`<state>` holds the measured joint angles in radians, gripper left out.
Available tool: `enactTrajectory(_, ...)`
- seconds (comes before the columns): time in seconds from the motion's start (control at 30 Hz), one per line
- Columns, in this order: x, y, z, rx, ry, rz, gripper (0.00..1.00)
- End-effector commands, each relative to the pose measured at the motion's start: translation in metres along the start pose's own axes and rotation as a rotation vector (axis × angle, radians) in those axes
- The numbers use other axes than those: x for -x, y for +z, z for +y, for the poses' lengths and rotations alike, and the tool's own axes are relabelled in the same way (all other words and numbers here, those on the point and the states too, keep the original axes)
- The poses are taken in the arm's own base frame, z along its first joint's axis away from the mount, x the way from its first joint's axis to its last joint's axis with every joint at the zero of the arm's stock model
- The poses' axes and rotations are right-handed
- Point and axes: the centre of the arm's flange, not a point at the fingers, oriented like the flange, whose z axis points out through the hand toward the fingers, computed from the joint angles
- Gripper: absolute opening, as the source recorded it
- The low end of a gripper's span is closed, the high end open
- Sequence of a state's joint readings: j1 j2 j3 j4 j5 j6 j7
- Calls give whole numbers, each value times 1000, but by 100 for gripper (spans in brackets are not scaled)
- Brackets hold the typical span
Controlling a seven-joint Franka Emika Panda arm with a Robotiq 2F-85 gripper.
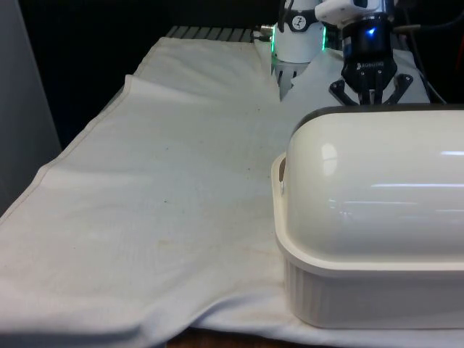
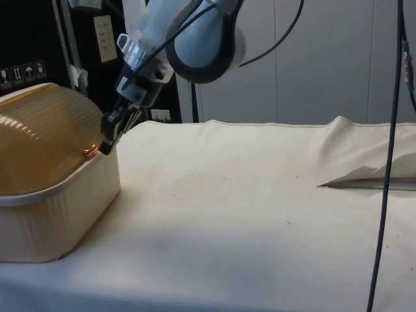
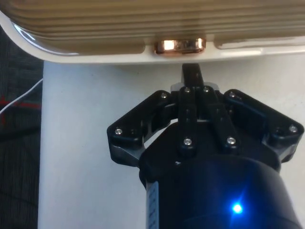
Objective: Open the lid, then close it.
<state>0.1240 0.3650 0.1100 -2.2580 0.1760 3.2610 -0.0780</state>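
The cream bread box [image 1: 370, 239] stood at the front view's right, partly cut off by the edge, its ribbed lid [image 2: 39, 140] down. The gripper [image 3: 192, 71], fingers pressed together and empty, pointed at the copper handle [image 3: 179, 46]; contact was hard to judge.

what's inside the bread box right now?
Cannot tell: the ribbed lid is down over the bread box, hiding its inside. The copper handle sits at the lid's lower edge, the gripper just before it.
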Motion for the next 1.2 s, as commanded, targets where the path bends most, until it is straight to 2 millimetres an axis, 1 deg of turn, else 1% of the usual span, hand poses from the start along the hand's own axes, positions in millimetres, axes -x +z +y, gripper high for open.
enactTrajectory(0.0, 0, 0, -1, 0, 0, 13, 0)
enactTrajectory(0.13, 0, 0, -1, -1, -1, 2, 0)
enactTrajectory(0.57, -4, 13, -9, -12, -3, 7, 0)
enactTrajectory(0.73, -6, 14, -10, -13, -3, 11, 0)
enactTrajectory(1.0, -11, 8, -13, -16, -10, 27, 0)
enactTrajectory(1.03, -9, 10, -12, -17, -9, 14, 0)
enactTrajectory(1.17, -15, 5, -13, -17, -13, 36, 0)
